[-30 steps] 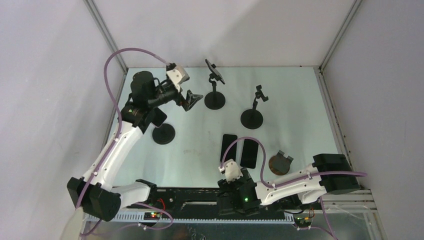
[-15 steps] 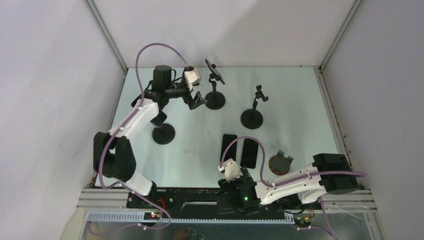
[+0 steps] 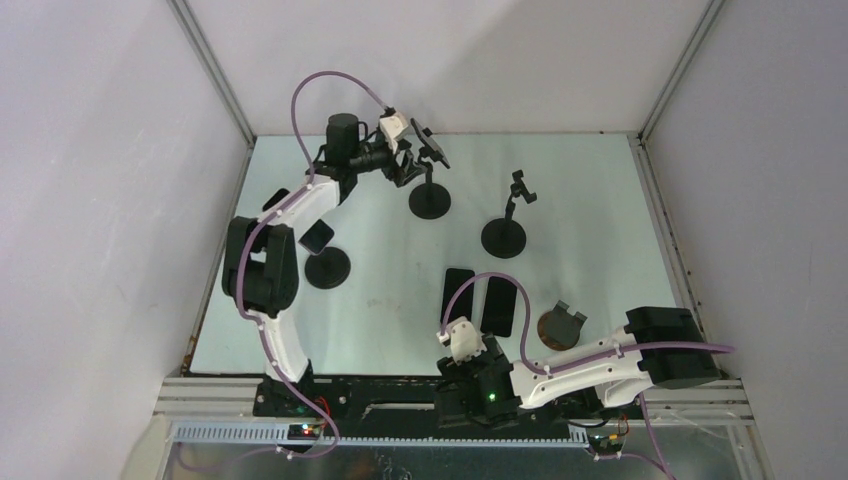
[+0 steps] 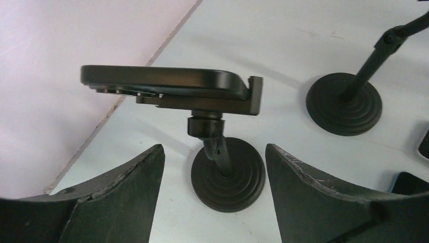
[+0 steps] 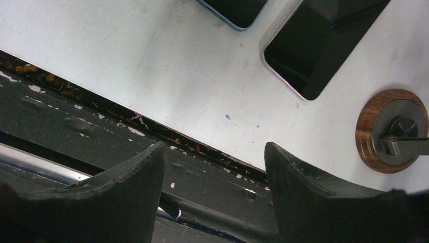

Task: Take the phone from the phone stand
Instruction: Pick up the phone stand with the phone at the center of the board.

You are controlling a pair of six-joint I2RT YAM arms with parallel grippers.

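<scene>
Trouble is likeliest at the grip itself; the phone (image 4: 162, 78) sits in the cradle of the far stand (image 4: 227, 174), toward the back left of the worktop (image 3: 600, 200); the left end effector (image 4: 215, 152) hangs just short of it, jaws wide and nothing between them. In the wrist view the fingers line up with the stem below the cradle rather than with the phone, so closing at this height would probably catch the joint and not the phone. The cradle's lip (image 4: 257, 93) hooks one end of the phone; a pull against that lip would likely drag the whole stand, and its small round base looks easy to tip or slide. The phone is thin and smooth, so a pinch on its edges may slip and drop it. A second stand (image 4: 345, 104) is near enough to be knocked. The right end effector (image 5: 213, 152) rests at the near edge, jaws apart and empty, well apart from the stand, so it cannot steady the base.
</scene>
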